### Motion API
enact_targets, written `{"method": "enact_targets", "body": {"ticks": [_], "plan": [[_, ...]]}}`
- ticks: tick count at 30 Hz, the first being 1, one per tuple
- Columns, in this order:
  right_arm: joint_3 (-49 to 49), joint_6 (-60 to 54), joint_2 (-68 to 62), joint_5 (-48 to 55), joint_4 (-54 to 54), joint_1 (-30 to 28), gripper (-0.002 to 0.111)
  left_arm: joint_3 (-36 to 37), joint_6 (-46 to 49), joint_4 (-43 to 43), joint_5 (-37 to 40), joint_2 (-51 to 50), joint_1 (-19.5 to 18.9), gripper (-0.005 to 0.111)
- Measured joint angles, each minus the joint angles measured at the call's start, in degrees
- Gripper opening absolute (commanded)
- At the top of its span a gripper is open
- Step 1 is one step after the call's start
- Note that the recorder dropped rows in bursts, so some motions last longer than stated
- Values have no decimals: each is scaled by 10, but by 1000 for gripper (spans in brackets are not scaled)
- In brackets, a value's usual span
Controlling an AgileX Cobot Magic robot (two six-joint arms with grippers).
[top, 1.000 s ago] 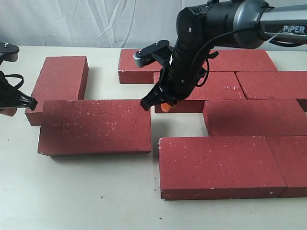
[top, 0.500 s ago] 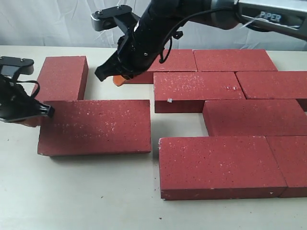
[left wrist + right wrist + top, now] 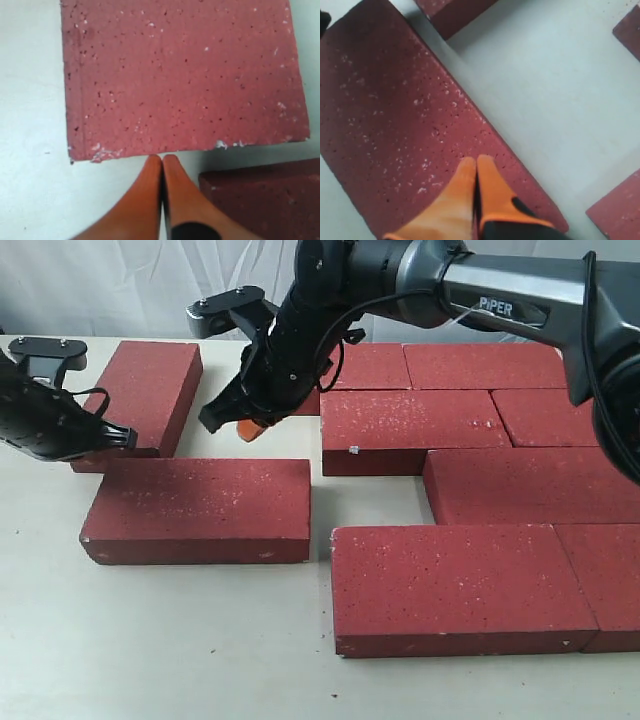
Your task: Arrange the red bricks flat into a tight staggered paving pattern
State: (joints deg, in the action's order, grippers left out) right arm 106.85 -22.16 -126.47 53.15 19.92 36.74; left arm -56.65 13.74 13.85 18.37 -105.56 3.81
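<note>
At the far left the left gripper (image 3: 126,436) has its orange fingers (image 3: 145,200) pressed together on nothing, the tips right at the near end of the left brick (image 3: 148,395) (touching or a hair short, the wrist view does not settle it). That brick lies flat on the table (image 3: 150,650) with its long side running away from the camera. Just in front of it, across a thin gap, the front brick (image 3: 200,508) lies flat and crosswise. Next comes the right gripper (image 3: 244,428), reaching across the middle and hanging in the air between the left brick and the paved bricks (image 3: 460,585). Its fingers are also closed tight and hold nothing. The paved bricks fill the right side, seven lying flat in four staggered rows with close joints. A bare strip of table separates the front brick from them.
</note>
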Motion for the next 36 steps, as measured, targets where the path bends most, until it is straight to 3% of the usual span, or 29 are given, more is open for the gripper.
{"method": "enact_targets", "body": {"ticks": [9,16,26,36], "plan": [[0,-11,1,82,-15,0,-1,-2,0,-25,80,55,0,0],[-97,27,79,41,-47,-4,-1,36,-9,-31,93,81,0,0],[-210,-127,106,34,139,-5,-1,55,-11,-7,78,82,0,0],[-216,-175,70,3,174,29,-1,57,-11,15,71,59,0,0]]}}
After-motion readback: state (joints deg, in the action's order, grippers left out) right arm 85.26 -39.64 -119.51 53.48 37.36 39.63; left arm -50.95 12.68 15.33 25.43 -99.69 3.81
